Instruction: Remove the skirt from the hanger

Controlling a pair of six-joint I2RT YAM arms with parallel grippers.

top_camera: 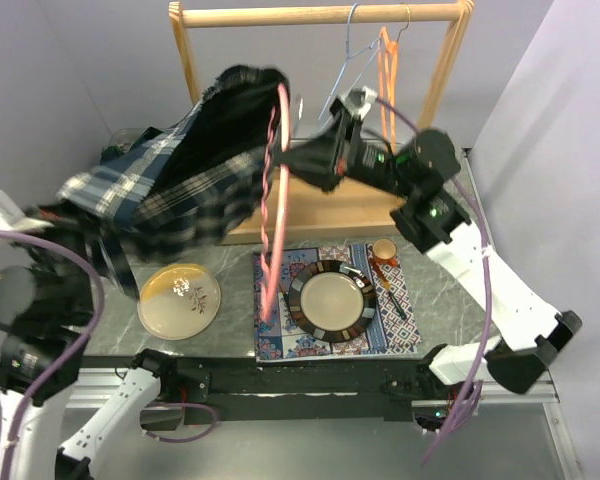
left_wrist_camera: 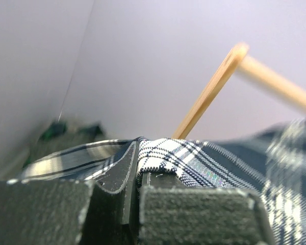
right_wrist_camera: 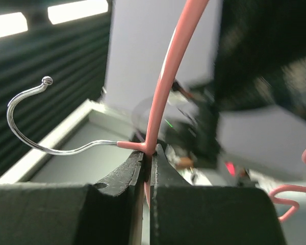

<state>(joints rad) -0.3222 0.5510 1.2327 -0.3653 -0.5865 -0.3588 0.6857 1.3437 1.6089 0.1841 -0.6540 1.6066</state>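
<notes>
**Skirt (top_camera: 175, 185), one.** Navy and white plaid. It is off the table, in the air left of centre in the top view, in front of the rack's left post. Its upper part bunches dark over the top of the pink hanger, and the rest fans down and left toward the left arm. The fabric is motion-blurred.

**Pink hanger (top_camera: 277, 205), one.** It is tilted and runs from the skirt's top down to just above the placemat. In the right wrist view its silver hook (right_wrist_camera: 25, 133) curls out to the left.

**Left gripper (left_wrist_camera: 137, 178), one.** The jaws are pressed together on a fold of the plaid cloth (left_wrist_camera: 194, 158). In the top view it is hidden under the fabric.

**Right gripper (right_wrist_camera: 149, 159), one.** The jaws are clamped on the pink wire just below the point where the hook joins it. In the top view it sits beside the skirt's right edge (top_camera: 308, 160).

**Wooden rack (top_camera: 320, 15), one.** It has two uprights, one top rail and a flat base.

**Hangers on the rail, two.** One is a pale blue wire hanger (top_camera: 345, 55) and the other an orange hanger (top_camera: 388, 70). They hang side by side near the right post.

**Table (top_camera: 232, 262), grey.** It carries:
- One patterned placemat (top_camera: 280, 340).
- One dark-rimmed plate (top_camera: 332, 300), on the mat.
- One cream plate (top_camera: 178, 300), left of the mat.
- One orange cup (top_camera: 384, 250), at the mat's far right corner.
- Several utensils (top_camera: 390, 290), lying beside the dark-rimmed plate.
</notes>
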